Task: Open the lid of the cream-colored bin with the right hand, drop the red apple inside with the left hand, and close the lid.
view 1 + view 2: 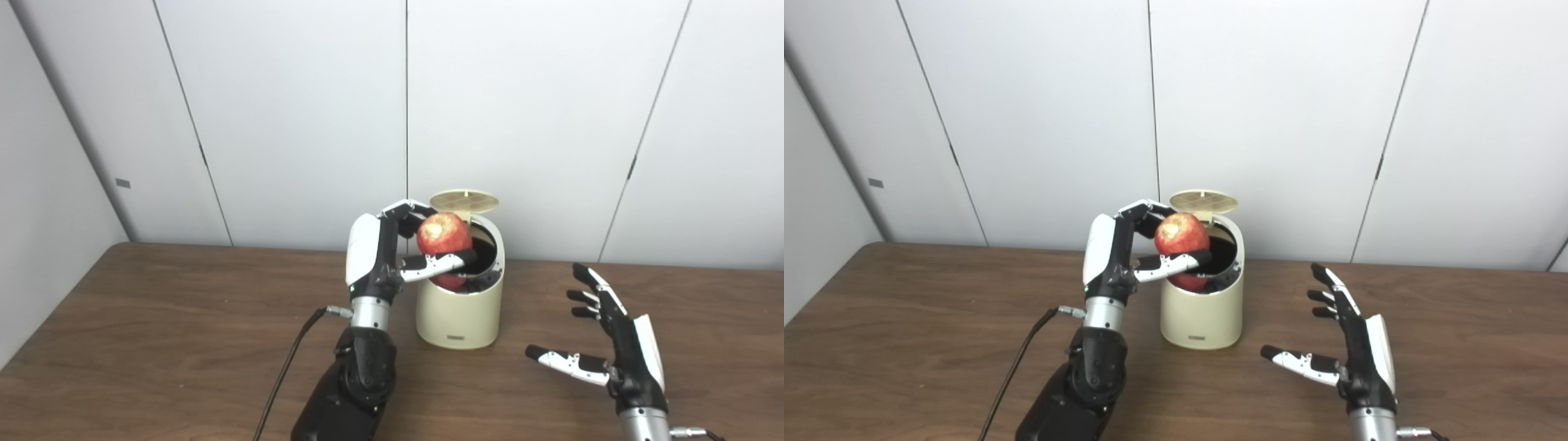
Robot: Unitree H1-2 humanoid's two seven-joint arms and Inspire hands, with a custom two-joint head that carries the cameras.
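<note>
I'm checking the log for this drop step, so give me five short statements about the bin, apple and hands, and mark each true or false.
1. The lid of the cream-colored bin stands open. True.
2. The red apple lies on the table beside the bin. False: the left hand holds it over the bin's opening.
3. The right hand is open and holds nothing. True.
4. The right hand is pressing on the lid. False: it hangs over the table to the right of the bin, apart from it.
5. The bin has tipped onto its side. False: it stands upright.
</note>
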